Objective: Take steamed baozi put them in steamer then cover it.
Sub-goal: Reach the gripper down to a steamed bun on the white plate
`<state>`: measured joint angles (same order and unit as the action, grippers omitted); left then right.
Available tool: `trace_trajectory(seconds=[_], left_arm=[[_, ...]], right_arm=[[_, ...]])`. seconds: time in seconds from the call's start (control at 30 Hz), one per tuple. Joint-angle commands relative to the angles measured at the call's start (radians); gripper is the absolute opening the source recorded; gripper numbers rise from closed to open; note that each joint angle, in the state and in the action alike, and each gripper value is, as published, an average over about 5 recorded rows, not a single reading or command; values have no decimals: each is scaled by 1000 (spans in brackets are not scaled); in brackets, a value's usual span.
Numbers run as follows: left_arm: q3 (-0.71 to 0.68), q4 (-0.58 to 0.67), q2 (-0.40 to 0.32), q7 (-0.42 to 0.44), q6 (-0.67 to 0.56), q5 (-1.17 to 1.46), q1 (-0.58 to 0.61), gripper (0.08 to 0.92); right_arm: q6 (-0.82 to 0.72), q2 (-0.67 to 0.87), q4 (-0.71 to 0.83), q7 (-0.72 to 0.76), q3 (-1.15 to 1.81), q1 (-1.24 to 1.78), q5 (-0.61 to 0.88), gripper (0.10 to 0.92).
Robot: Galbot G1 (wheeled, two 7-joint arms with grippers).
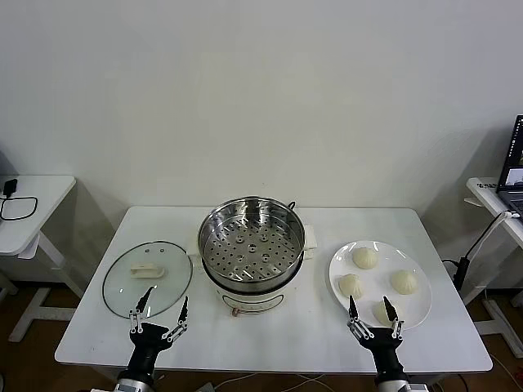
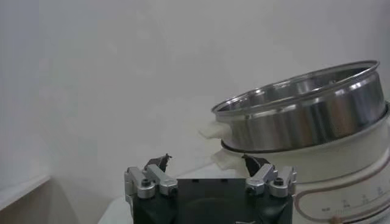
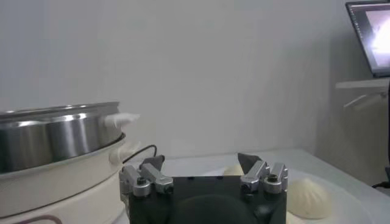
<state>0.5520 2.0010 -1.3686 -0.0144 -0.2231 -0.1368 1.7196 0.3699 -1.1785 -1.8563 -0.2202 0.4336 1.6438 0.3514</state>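
Head view: steamer (image 1: 251, 253) uncovered at counter (image 1: 310, 343) centre; cover (image 1: 147, 278) flat to its left; four steamed baozi (image 1: 364, 258) on white plate (image 1: 413, 306) to its right. My left fingers (image 1: 158, 314) spread, empty, at cover's near edge; my right fingers (image 1: 373, 317) spread, empty, over plate's near edge.

Left wrist view: steamer ahead, fingers apart.

Right wrist view: fingers apart, bun just beyond.

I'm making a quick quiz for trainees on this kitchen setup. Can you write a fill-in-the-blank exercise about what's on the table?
1. The white plate holds ____ steamed baozi.
2. The glass cover lies on the table on the robot's ____ side of the steamer.
3. The steamer's perforated tray holds ____ baozi.
4. The left gripper and right gripper both have their fingers ____.

Missing words: four; left; no; open
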Motion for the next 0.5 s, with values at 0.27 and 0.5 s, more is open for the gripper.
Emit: trace_trajectory(seconds=[0.27,0.5], left_arm=[[-12,35,-6,-3,-16,0,24,823],[-24,47,-7,-4,-27,0,27,823]], right_arm=[[-105,50,33,-58,9,-167,94,823],[-215,154,201,-84,-62,-489,239,823]])
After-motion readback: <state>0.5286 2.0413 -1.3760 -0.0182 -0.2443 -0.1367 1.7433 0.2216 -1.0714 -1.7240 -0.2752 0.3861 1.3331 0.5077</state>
